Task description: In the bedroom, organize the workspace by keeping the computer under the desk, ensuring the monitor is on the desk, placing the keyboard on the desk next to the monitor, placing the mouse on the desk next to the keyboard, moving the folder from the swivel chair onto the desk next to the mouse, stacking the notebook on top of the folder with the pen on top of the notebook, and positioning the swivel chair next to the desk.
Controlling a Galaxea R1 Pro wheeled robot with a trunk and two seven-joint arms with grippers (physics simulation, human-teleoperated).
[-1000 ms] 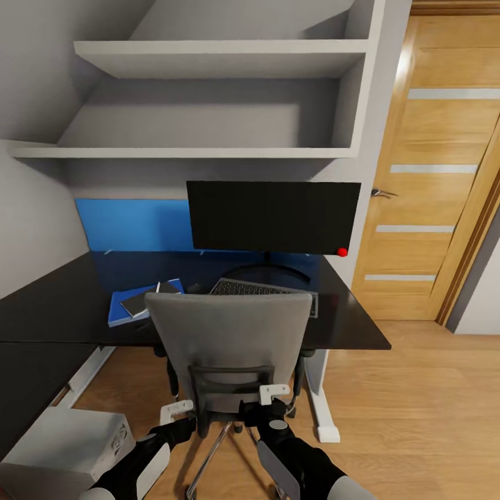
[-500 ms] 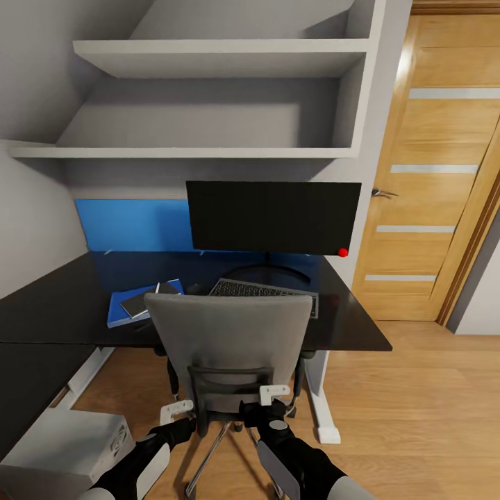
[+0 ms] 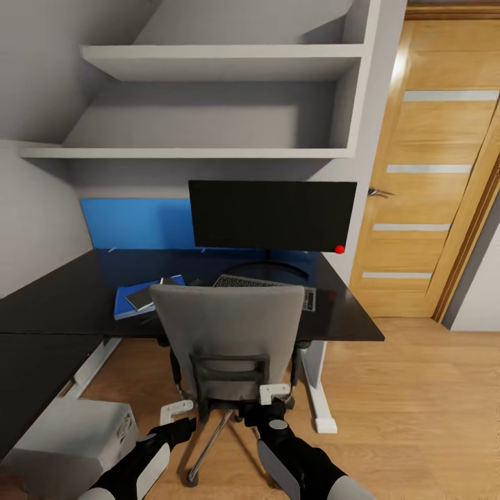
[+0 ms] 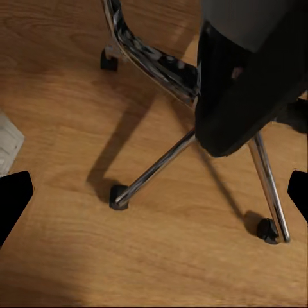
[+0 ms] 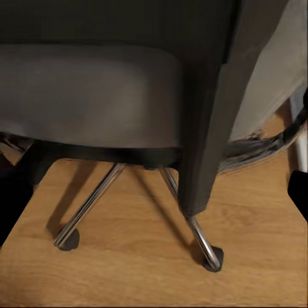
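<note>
Squinting at computer point(image 3: 76, 434) label, print unreadable; your left gripper point(image 3: 178, 411) and right gripper point(image 3: 275, 394) spread wide behind swivel chair point(image 3: 228, 326).

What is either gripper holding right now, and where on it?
Nothing: the left gripper and right gripper are open, just behind the swivel chair, with nothing between their fingers.

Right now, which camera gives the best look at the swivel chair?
The head view: it shows the swivel chair whole, grey back towards the camera, drawn up at the desk. The left wrist view catches its chrome base and castors; the right wrist view its black back frame and legs.
</note>
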